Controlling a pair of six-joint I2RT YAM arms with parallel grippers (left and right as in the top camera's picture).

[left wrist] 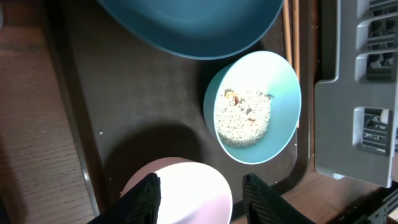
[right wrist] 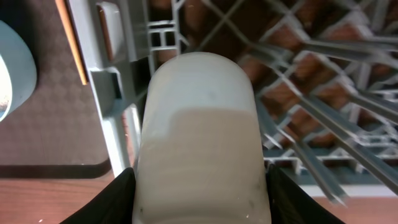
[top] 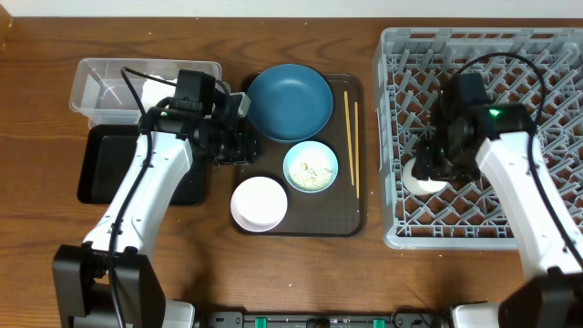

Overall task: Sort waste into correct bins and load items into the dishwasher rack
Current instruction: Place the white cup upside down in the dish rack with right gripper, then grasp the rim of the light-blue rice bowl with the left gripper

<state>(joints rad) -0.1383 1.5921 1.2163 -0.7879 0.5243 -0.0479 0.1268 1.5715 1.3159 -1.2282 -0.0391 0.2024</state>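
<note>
Wooden table (top: 301, 273): right gripper (right wrist: 202, 199) clamped on small white cup (right wrist: 199, 124) inside grey plastic lattice rack (top: 474, 35); left gripper (left wrist: 200, 193) spread, empty.

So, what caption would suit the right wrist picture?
Right end effector grips the small white cup over the grey dishwasher rack.

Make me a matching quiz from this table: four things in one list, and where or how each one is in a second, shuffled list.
Things:
1. light-blue bowl
2. white bowl
3. small white cup
4. chopsticks

States:
A. lying along the brown tray's right edge
B. gripped by the right gripper at the rack
C. holds rice scraps
D. nothing visible inside

Pairs: 1-C, 2-D, 3-B, 4-A
</note>
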